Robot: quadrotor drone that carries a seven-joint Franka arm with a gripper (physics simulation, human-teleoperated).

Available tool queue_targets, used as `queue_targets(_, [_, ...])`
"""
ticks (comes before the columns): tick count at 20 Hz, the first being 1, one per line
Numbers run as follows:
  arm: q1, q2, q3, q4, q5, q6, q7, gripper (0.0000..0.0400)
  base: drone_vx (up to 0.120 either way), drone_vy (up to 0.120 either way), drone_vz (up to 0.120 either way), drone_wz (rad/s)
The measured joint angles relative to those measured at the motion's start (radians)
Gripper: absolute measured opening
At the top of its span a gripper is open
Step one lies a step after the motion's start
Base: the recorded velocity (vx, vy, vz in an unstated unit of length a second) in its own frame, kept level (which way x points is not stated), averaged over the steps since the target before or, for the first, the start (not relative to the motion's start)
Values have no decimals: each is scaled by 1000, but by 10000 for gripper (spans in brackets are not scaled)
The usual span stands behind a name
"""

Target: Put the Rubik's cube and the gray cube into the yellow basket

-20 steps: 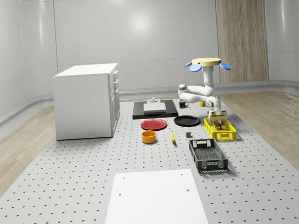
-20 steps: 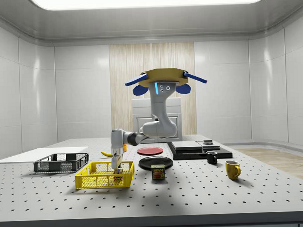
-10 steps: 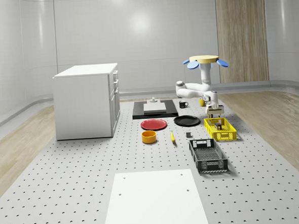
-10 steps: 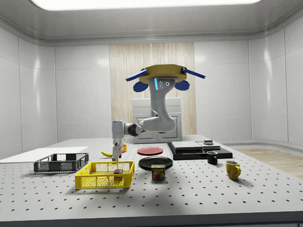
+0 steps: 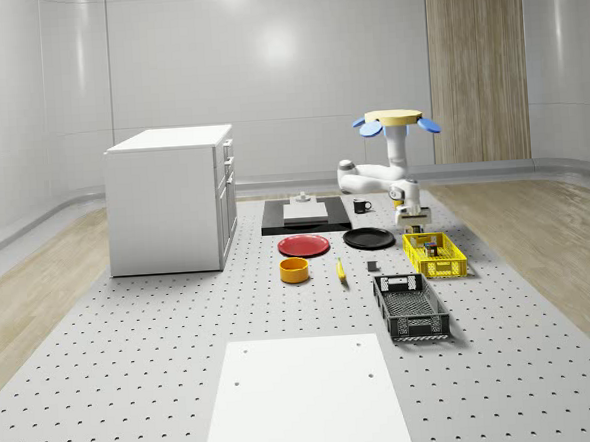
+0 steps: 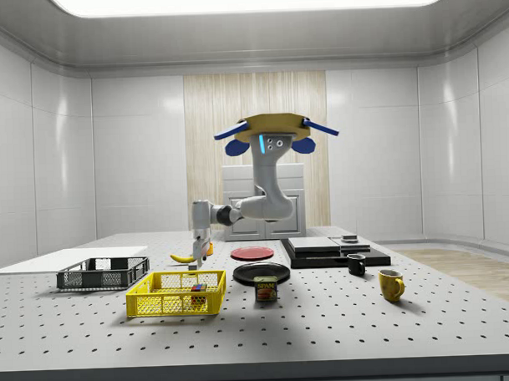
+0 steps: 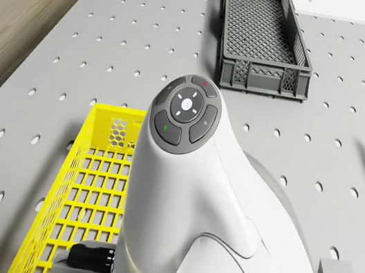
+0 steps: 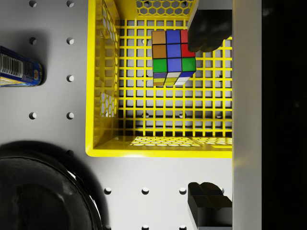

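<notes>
The pincer, its fingers spread wide and holding nothing, hangs above the near end of the yellow basket, whose top lies open. Inside, the Rubik's cube takes one end; the rest of the mesh floor is bare. Outside the basket wall stand a can and a black plate, with bare bench between them.

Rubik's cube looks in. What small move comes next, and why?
Probably swing the gripper off the yellow basket toward the gray cube on the table beside it. The Rubik's cube lies inside the basket, the gripper hangs open and empty above it, and the drone hovers close by.
</notes>
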Motion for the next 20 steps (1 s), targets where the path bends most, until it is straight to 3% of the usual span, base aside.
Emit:
queue_targets(2, [0, -1, 1, 0, 1, 1, 0, 400, 20, -120, 0, 0])
queue_targets(18, [-1, -8, 2, 0, 4, 7, 1, 400, 120, -120, 0, 0])
queue_targets(20, [-1, -8, 3, 0, 5, 7, 1, 400, 0, -120, 0, 0])
